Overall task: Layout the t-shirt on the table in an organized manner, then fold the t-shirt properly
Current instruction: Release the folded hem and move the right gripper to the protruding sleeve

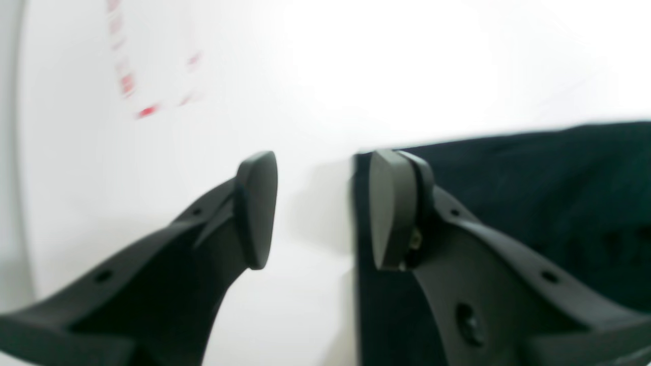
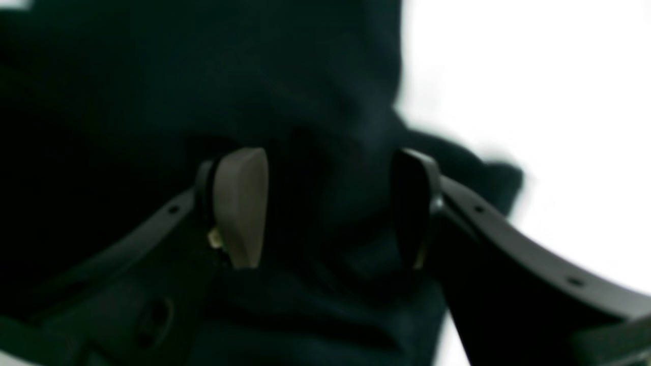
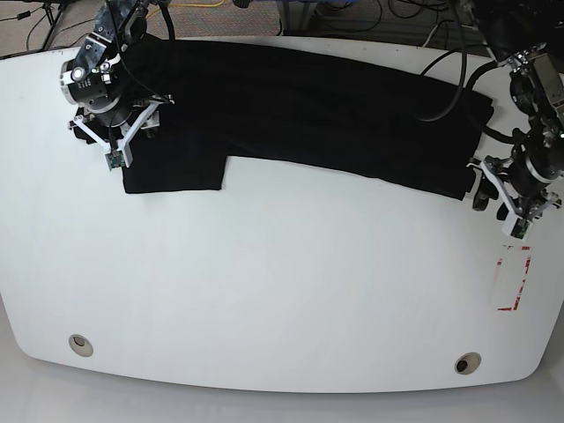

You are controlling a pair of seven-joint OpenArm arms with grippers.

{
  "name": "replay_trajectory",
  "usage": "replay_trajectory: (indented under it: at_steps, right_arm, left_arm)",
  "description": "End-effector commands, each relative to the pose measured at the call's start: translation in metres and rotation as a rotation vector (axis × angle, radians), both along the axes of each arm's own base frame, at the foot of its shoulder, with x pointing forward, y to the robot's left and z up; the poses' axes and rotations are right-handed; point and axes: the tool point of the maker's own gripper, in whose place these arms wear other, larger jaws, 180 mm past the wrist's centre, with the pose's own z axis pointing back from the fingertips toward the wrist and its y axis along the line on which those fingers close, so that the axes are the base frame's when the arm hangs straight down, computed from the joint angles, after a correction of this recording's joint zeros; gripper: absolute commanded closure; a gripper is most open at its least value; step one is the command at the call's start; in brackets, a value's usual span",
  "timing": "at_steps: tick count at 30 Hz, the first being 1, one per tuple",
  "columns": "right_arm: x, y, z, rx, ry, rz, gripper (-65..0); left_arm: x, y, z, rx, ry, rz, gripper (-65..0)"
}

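Both grippers gape above the t-shirt [image 3: 308, 115].

The t-shirt [image 3: 308, 106] is showing as soft black cloth, matt, soaking up the light with no sheen, lying in gentle creases. The table [image 3: 264, 291] is looking smooth and white, faintly glossy, glaring bright in the left wrist view. Two grommets [image 3: 81, 345] are gleaming like dull metal. The tape mark [image 3: 513, 278] is reading as red, thin and flat. The left gripper [image 1: 318, 208] is presenting matt dark plastic with smooth pads [image 1: 257, 208]; the right gripper [image 2: 325, 208] is looking the same, one pad [image 2: 241, 206] catching a paler, satin light.
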Motion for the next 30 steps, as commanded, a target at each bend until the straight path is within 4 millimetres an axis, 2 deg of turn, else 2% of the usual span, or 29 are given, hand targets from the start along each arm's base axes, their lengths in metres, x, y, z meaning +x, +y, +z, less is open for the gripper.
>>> replay_trajectory:
  at_steps: [1, 2, 9, 15, 20, 24, 30]
  right_arm:
    - [0.011, -0.002, 0.010, 0.003, -0.049, 0.005, -37.1]
    - [0.011, 0.001, 0.008, 0.014, -0.047, 0.005, -37.1]
    - [0.004, 0.003, -0.013, 0.059, 0.001, -0.005, -36.6]
    - [0.000, 0.003, -0.028, 0.088, 0.023, -0.011, -27.3]
    - [-0.005, -0.001, -0.046, 0.112, 0.064, -0.016, -20.6]
    - [-0.003, 0.001, -0.057, 0.144, 0.058, -0.019, -20.0]
    - [0.016, 0.000, -0.069, 0.184, 0.044, -0.018, -20.0]
  left_arm:
    - [0.011, -0.012, -0.008, -0.006, 0.013, -0.009, -27.6]
    - [0.012, -0.019, -0.021, -0.001, 0.051, -0.019, -27.6]
    - [0.008, -0.030, -0.073, 0.003, 0.190, -0.008, -27.5]
    - [-0.002, -0.030, -0.098, -0.027, 0.236, 0.004, -27.5]
    - [-0.012, -0.011, -0.108, -0.016, 0.260, 0.016, -27.5]
    - [-0.019, 0.001, -0.118, -0.016, 0.297, 0.033, -27.5]
    - [-0.032, 0.033, -0.126, -0.031, 0.331, 0.116, -27.5]
